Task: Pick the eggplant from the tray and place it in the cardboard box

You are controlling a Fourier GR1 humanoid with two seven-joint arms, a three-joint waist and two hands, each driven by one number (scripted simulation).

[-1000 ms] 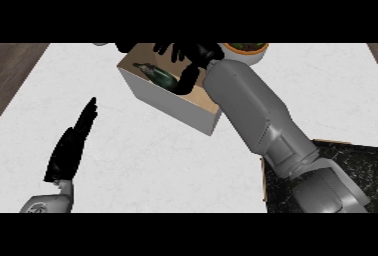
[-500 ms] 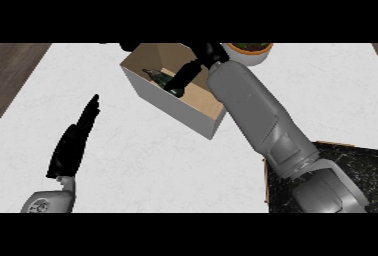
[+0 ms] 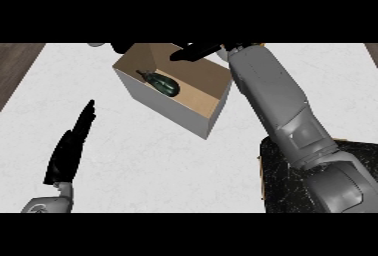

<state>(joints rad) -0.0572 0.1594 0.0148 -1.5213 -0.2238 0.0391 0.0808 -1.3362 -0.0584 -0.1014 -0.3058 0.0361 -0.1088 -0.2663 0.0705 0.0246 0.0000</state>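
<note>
Eggplant [image 3: 164, 84] now lies inside the cardboard box [image 3: 193, 92], on the box floor toward the far-left inner corner, dark green-black body with its stem end pointing up-left. Half a second ago the right hand was down inside the box opening and covered the eggplant; a second ago the eggplant showed beside the fingers in the box. Now the right hand [image 3: 196, 51] has lifted out and sits above the far rim of the box, clear of the eggplant, nothing held. Its fingers look stretched out and released, pointing left, though they are dark against the far edge and hard to read in detail.

Left hand [image 3: 70, 147] rests open at the lower left of the head view, fingers straight and pointing up, well apart from the box; unchanged across all three frames.

Tray [image 3: 291, 175]: dark speckled surface at the lower right, partly hidden under the right forearm. No eggplant on the visible part.

Judgement: release has happened and the object stays put in the box after the hand withdraws, so the placing step looks complete. What remains, if anything, is to draw the right arm back away from the box without clipping the rim, since the forearm passes just beside the box's right wall
</note>
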